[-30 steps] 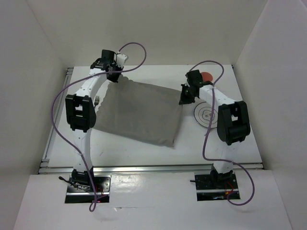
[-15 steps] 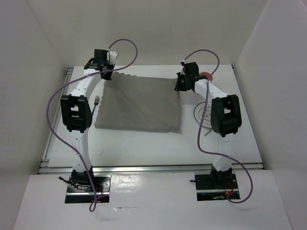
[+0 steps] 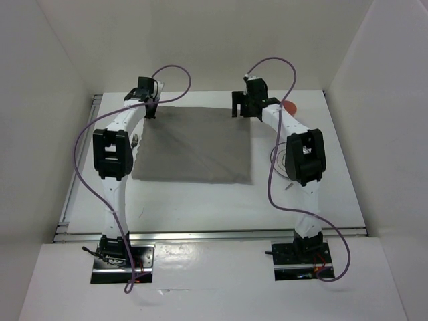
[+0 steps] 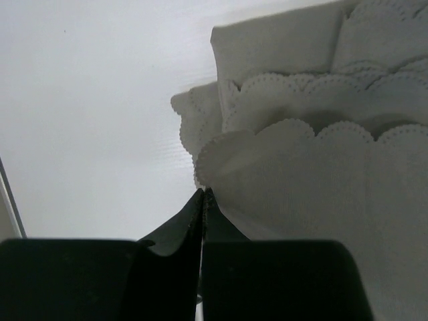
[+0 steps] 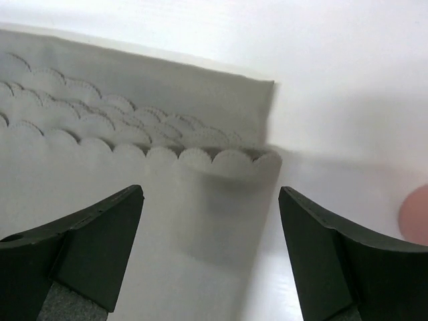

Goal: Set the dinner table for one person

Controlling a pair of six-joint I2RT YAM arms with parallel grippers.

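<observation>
White walls (image 3: 47, 80) box in the white, metal-railed worktop (image 3: 200, 200), which spans the floor beyond the arm bases. A grey scallop-edged mat (image 3: 194, 144) lies flat towards its far side. The right hand (image 5: 210, 192) hangs released over the mat's far right corner. The left hand (image 4: 202, 197) is clenched at the far left corner; whether it pinches cloth I cannot tell. A ringed plate (image 3: 277, 156) lies to the right of the mat and a fork (image 3: 135, 140) to its left.

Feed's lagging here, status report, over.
Left gripper shut on mat corner. Right gripper open over the other far corner. Mat spread on table, far edge folded. Fork, plate beside it.
</observation>
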